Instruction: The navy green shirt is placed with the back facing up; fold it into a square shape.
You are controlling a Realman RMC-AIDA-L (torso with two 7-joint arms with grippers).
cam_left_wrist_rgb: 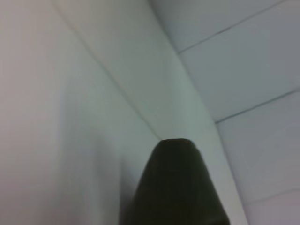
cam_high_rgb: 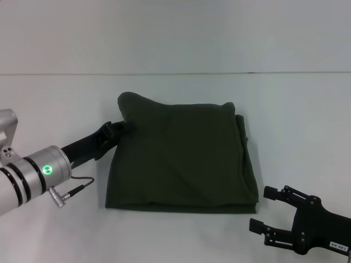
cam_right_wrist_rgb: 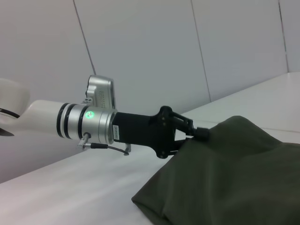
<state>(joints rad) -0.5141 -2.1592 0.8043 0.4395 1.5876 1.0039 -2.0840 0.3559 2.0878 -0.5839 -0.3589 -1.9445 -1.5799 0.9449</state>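
one navy green shirt (cam_high_rgb: pixel 181 161), one left gripper (cam_high_rgb: pixel 122 129), one right gripper (cam_high_rgb: pixel 262 209), one table (cam_high_rgb: pixel 296 109)

Head cam is looking down at the table (cam_high_rgb: pixel 175 44) from above. Left wrist cam is sitting close, facing the wall. Right wrist cam is looking low across, sharing the shirt (cam_right_wrist_rgb: pixel 225 178) with head.

The navy green shirt (cam_high_rgb: pixel 184 159) lies folded into a rough square (far-left corner lifted) on the white table.
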